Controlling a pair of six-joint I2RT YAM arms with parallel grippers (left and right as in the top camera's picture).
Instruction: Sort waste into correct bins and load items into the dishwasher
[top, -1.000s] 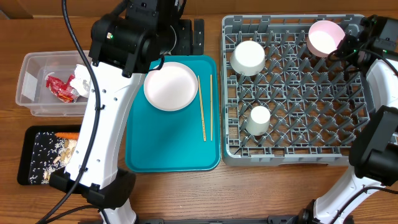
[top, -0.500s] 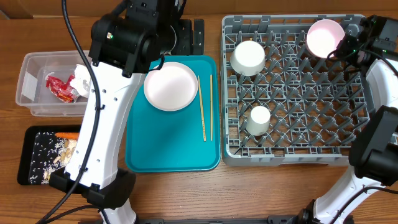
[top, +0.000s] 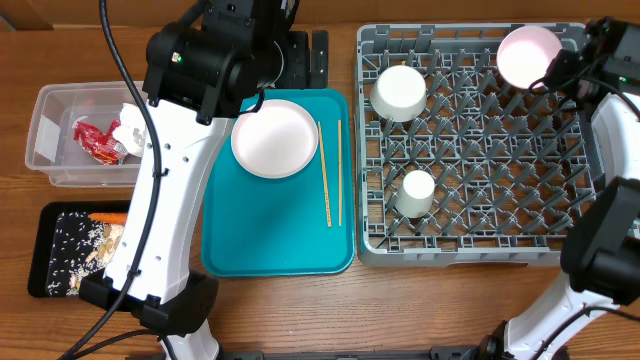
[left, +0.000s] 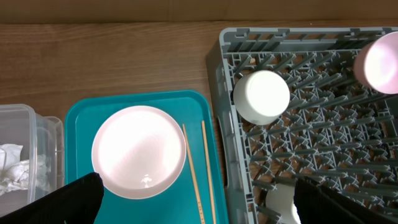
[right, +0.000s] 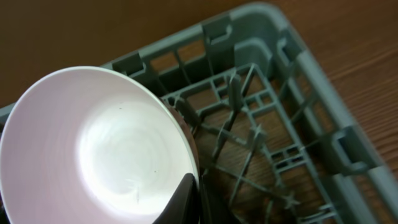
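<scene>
Bowl (top: 528, 55) (pale pink, round, so no long axis to line up): clamped at the rim by the right gripper (right: 191, 200), one finger inside the lip and one outside. Spreads up and to the left of the fingers (right: 181, 198) in the wrist view, open face tilted toward that camera. Hangs over the far right corner of the dish rack (right: 298, 68), with pegs (right: 235, 93) just right of the fingers and below them. Probably needs only a short lowering between those pegs.

Contact between underside and pegs: impossible to tell, hidden behind the bowl's own wall. Lower edge cut off by the frame.

Left gripper (left: 205, 208): spread wide and empty, well apart from the bowl, above the plate (left: 139, 151) and chopsticks (left: 200, 168) on the teal tray (left: 79, 118).
</scene>
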